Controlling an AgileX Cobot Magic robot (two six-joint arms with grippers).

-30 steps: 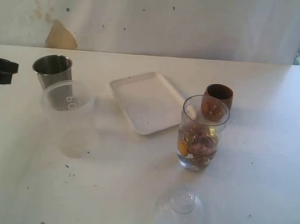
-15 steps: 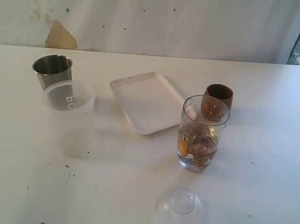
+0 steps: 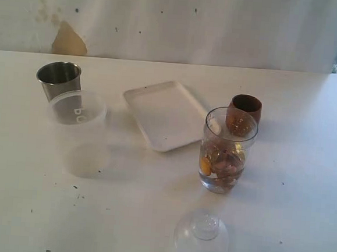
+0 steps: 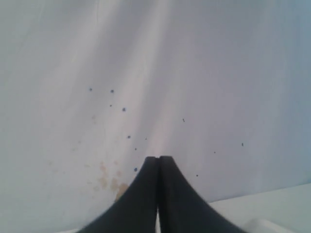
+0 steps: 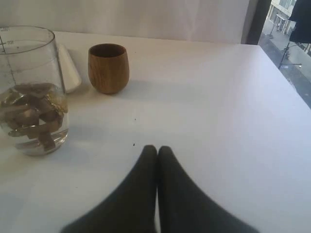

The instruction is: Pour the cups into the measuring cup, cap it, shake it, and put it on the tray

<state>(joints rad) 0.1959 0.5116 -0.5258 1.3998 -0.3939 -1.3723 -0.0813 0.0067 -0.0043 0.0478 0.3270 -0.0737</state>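
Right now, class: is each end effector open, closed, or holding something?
Left end effector: closed, holding nothing.
Right end effector: closed, holding nothing.

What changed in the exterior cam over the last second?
The left gripper, which was at the left edge of the exterior view a second ago, has pulled back out of that view. It is now shut and empty. The steel cup, plastic tub, tray, wooden cup, measuring cup and lid did not move.
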